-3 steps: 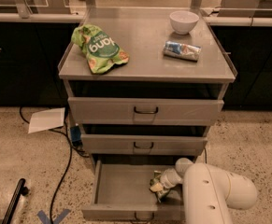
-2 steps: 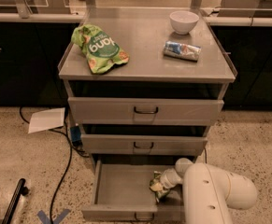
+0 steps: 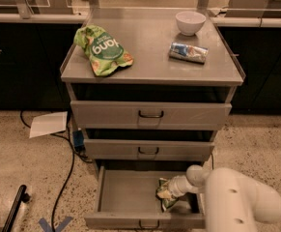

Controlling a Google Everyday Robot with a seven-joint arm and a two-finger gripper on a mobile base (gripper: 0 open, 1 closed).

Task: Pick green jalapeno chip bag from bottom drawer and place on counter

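Observation:
The bottom drawer (image 3: pixel 125 197) of the grey cabinet stands pulled open, its small black loop handle on the short front panel. The green jalapeno chip bag (image 3: pixel 165 193) lies at the right side of its tray. My white arm reaches in from the lower right, and the gripper (image 3: pixel 171 190) is down in the drawer right at the bag and hides part of it. The counter (image 3: pixel 152 54) is the flat grey cabinet top above.
On the counter lie a bigger lime-green bag (image 3: pixel 101 50), a white bowl (image 3: pixel 190 22) and a silver-blue can. Two upper drawers (image 3: pixel 150 114) are closed. A white paper (image 3: pixel 48 123) and black cables lie on the floor at left.

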